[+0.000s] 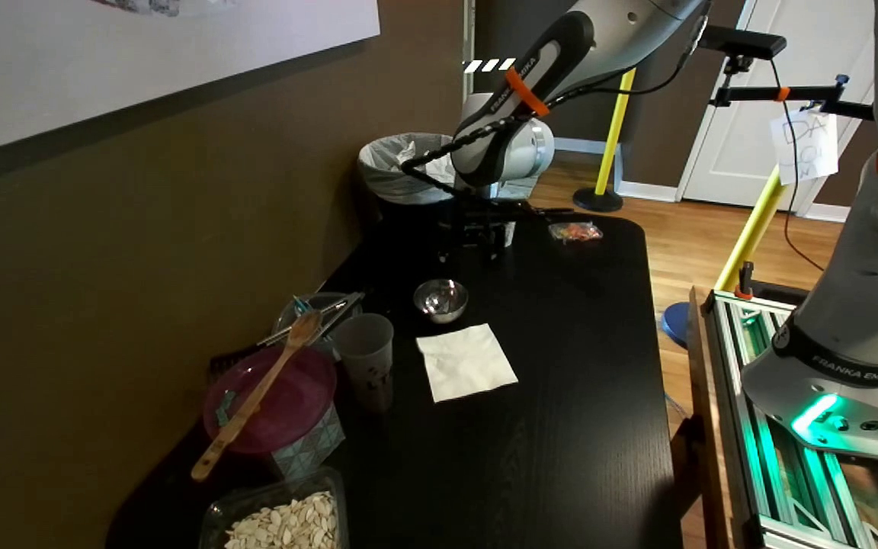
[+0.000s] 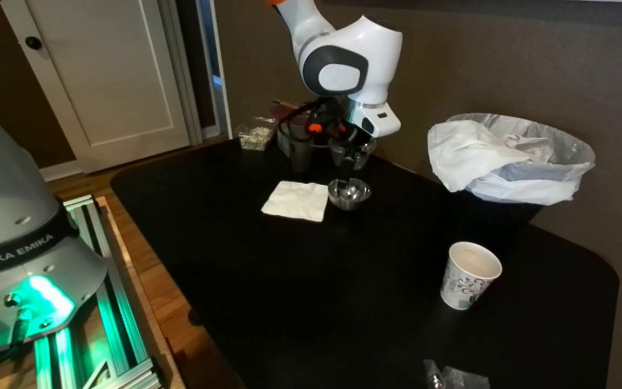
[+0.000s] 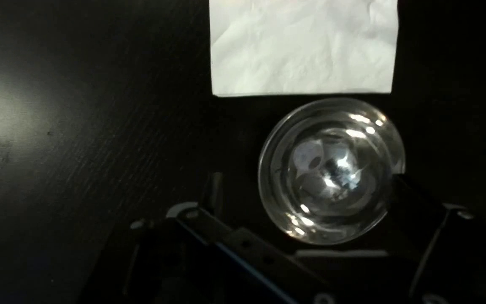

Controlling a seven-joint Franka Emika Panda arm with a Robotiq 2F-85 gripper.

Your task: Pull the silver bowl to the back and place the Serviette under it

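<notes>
The small silver bowl stands upright on the black table in both exterior views. In the wrist view the bowl looks empty. The white serviette lies flat on the table beside it, close to its rim, and also shows in an exterior view and the wrist view. My gripper is open over the bowl, its fingers spread wide. The right finger overlaps the rim in the picture; the left is apart from it. Contact cannot be told. The gripper also shows in an exterior view.
A grey cup, a purple bowl with a wooden spoon and a container of seeds stand along the wall side. A paper cup, a lined bin and a candy bag are towards the other end.
</notes>
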